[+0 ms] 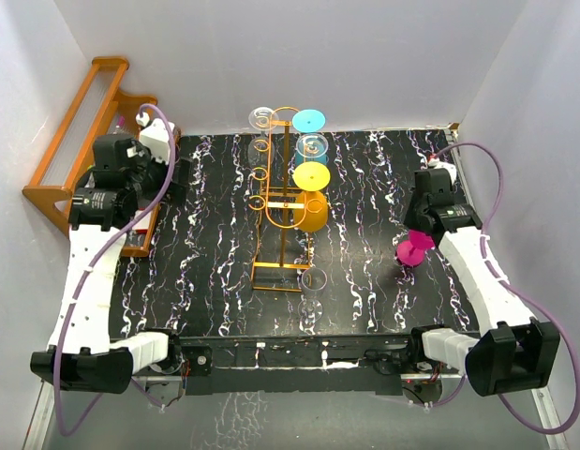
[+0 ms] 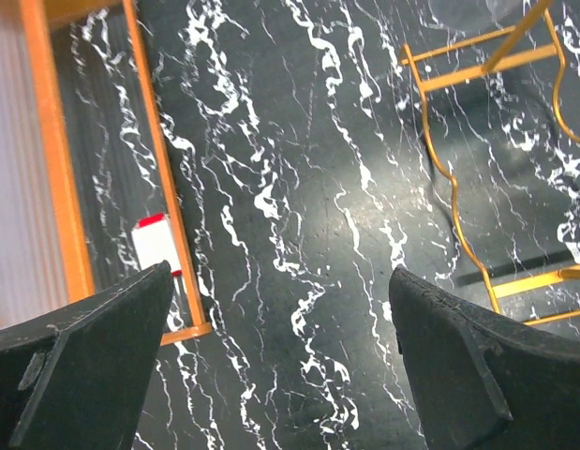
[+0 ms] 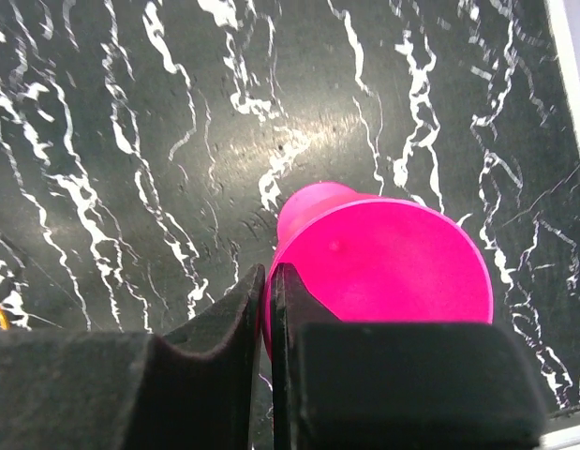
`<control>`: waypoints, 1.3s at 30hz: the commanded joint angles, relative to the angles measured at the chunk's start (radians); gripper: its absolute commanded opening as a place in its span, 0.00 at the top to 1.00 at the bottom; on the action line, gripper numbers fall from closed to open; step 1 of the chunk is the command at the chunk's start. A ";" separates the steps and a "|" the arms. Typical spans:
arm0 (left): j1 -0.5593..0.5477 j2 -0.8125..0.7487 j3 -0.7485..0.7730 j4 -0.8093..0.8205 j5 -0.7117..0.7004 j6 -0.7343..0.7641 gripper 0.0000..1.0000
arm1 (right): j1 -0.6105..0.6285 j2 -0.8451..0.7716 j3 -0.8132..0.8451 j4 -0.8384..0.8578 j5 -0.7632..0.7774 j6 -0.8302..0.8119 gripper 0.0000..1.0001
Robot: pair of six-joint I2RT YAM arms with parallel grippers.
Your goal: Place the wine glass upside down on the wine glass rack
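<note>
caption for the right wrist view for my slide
Right gripper, jaws shut on the foot rim of the pink wine glass, over the black marbled table

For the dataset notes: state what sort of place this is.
Probably a robot test cell, not a home: plain white walls box in a black marbled table, two arms are bolted at its near edge, and a wire wine glass rack holds coloured glasses.

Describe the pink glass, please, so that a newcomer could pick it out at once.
On the black marbled table, look right of the gold rack in the middle. At the tip of the right hand is the pink glass. It is the only pink one; the rest are clear, blue, yellow or orange.
</note>
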 commanded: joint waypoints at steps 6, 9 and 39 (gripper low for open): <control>0.005 0.000 0.337 -0.072 0.111 -0.203 0.03 | 0.008 -0.130 0.374 0.099 0.024 -0.135 0.92; 0.005 0.065 0.470 -0.118 0.281 -0.295 0.03 | 0.038 -0.046 0.545 0.063 0.007 -0.124 0.92; -0.262 0.489 0.828 0.515 0.453 -0.996 0.03 | 0.733 0.237 0.491 1.934 0.326 -0.885 0.93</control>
